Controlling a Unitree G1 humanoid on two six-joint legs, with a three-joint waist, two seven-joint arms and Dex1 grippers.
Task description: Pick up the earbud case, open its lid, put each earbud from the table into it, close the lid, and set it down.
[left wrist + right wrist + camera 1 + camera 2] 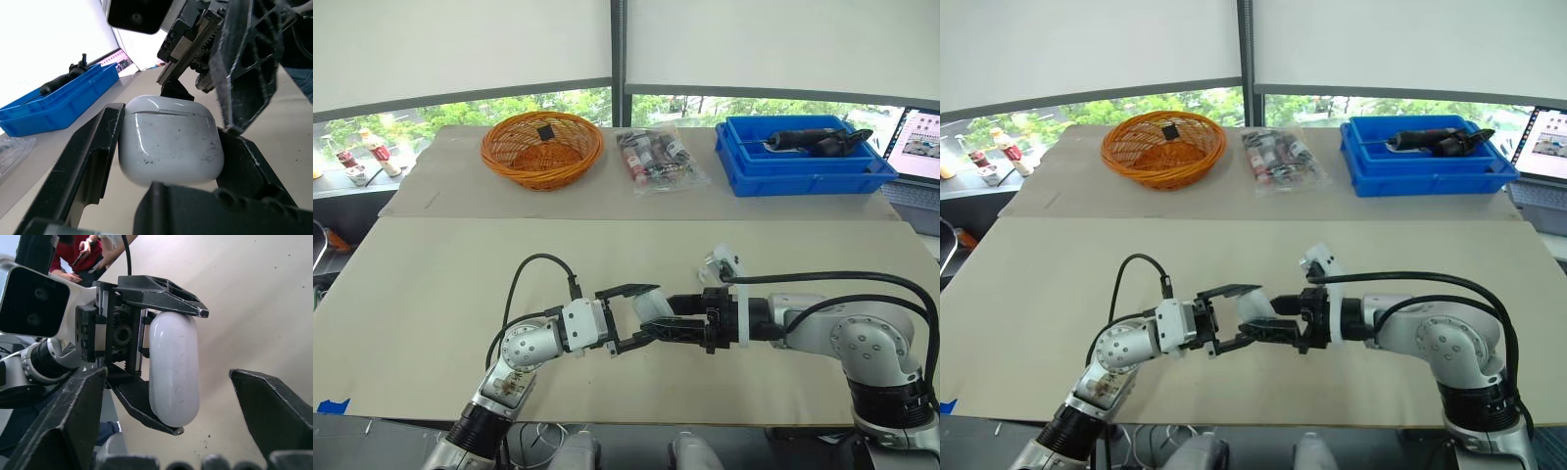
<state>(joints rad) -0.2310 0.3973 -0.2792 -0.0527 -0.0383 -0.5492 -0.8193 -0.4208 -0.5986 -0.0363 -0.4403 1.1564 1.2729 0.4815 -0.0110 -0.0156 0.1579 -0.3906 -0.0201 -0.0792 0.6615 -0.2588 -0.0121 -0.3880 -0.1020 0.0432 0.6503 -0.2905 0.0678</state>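
The white earbud case (651, 307) hangs a little above the tan table (431, 294), near the front centre. My left gripper (644, 315) is shut on it, one black finger (90, 156) on each side. The case's lid seam (161, 113) shows as a thin closed line. My right gripper (668, 326) faces the left one from the other side. It is open, with its wide-spread fingers (68, 416) on either side of the case (173, 367) and not touching it.
At the back stand an orange wicker basket (541, 149), a clear bag of small items (654, 157) and a blue bin (798, 157) holding a dark tool. A laptop (920, 147) sits at the far right. A person's red sleeve (73, 254) shows beyond the left arm.
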